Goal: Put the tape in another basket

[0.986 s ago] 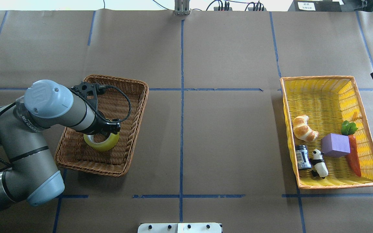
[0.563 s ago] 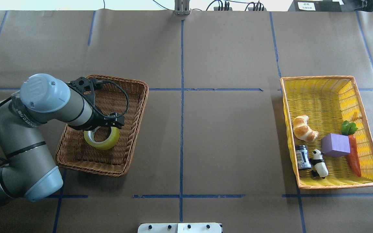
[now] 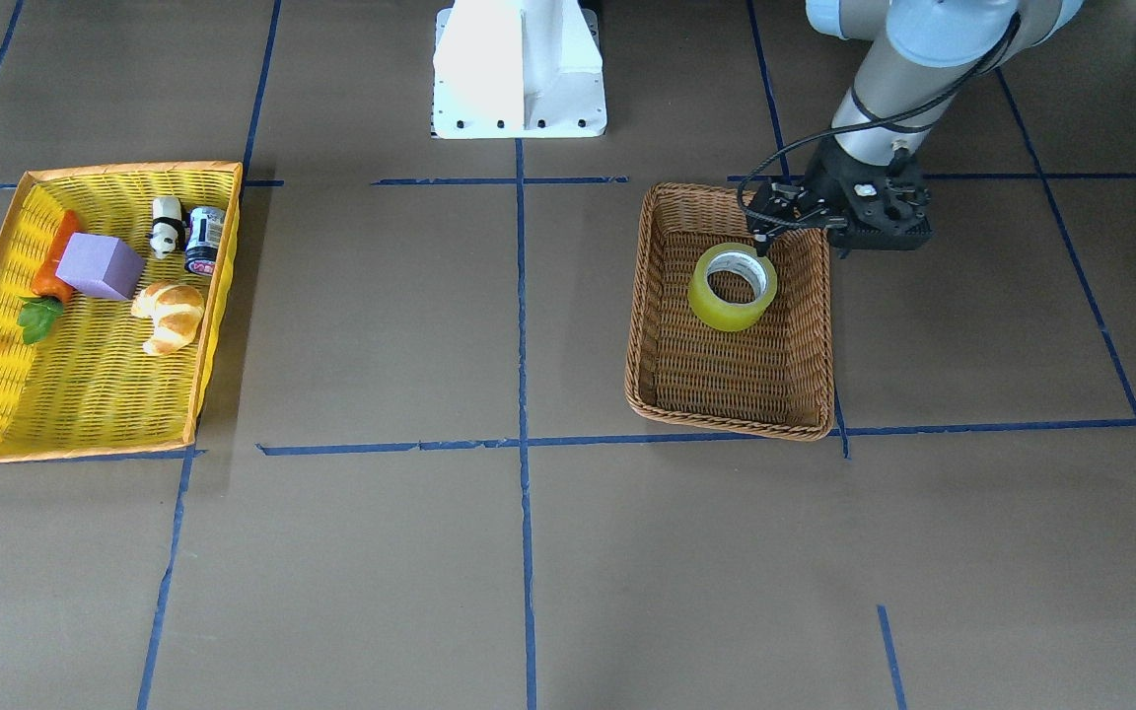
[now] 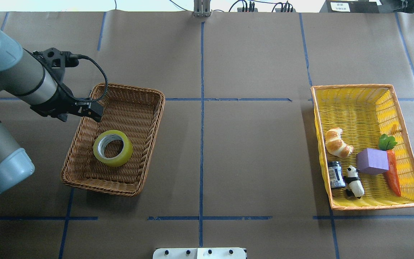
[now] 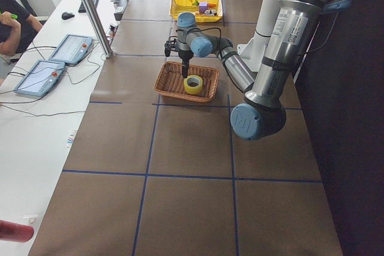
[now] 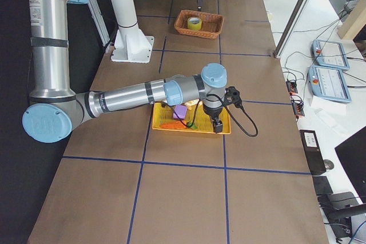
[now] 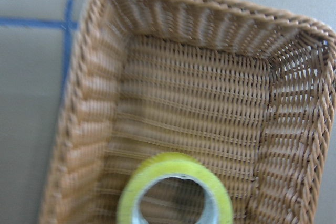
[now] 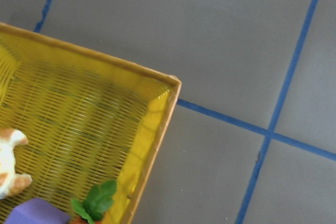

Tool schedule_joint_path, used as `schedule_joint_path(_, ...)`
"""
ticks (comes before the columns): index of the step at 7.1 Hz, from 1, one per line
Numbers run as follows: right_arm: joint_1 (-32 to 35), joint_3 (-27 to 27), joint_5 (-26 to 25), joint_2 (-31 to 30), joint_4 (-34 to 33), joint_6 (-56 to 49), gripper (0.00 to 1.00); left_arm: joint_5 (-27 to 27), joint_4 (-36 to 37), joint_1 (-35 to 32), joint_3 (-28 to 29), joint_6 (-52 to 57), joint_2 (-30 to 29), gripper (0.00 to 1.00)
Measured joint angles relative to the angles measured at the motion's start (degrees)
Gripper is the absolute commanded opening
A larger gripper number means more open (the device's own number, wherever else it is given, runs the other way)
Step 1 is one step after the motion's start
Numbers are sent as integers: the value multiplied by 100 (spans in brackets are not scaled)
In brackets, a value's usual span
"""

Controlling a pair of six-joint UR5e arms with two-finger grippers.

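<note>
The yellow-green tape [image 4: 113, 148] lies flat and free on the floor of the brown wicker basket [image 4: 152, 118]. It also shows in the front view [image 3: 733, 287] and at the bottom of the left wrist view [image 7: 175, 192]. My left gripper [image 4: 91, 109] is raised above the basket's far-left part, apart from the tape; it looks open and empty. In the front view the left gripper [image 3: 763, 239] hangs just behind the tape. My right gripper [image 6: 218, 126] shows only in the right side view, above the yellow tray's outer edge. I cannot tell whether it is open or shut.
The yellow orange-rimmed tray [image 4: 358, 97] stands at the right with a croissant [image 4: 337, 142], a purple block [image 4: 372, 161], a carrot [image 4: 392, 172], a panda figure [image 4: 354, 181] and a small dark can [image 4: 335, 175]. The robot's white base [image 3: 519, 69] is at the table's near edge.
My left gripper has let go of the tape, risen and drawn back toward the basket's far-left corner. The tape stays in the basket. The right gripper has slid out of the overhead view.
</note>
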Motion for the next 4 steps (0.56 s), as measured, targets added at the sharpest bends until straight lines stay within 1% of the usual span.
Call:
schedule_joint_path(1, 269, -177, 23, -19, -190, -327, 100, -310, 125, -471, -92, 675, 299, 100)
schedule_joint_path(2, 486, -338, 99, -65, -251, -436, 100, -700, 158, -1056, -127, 1411, 700, 100)
schedule_joint_path(3, 594, -418, 179, -123, -260, -450, 100, -1115, 168, -1697, -119, 2119, 1130, 100)
schedule_joint_path(4, 631, -454, 192, -233, -252, -456, 100, -1397, 181, -2251, -25, 2695, 1483, 100)
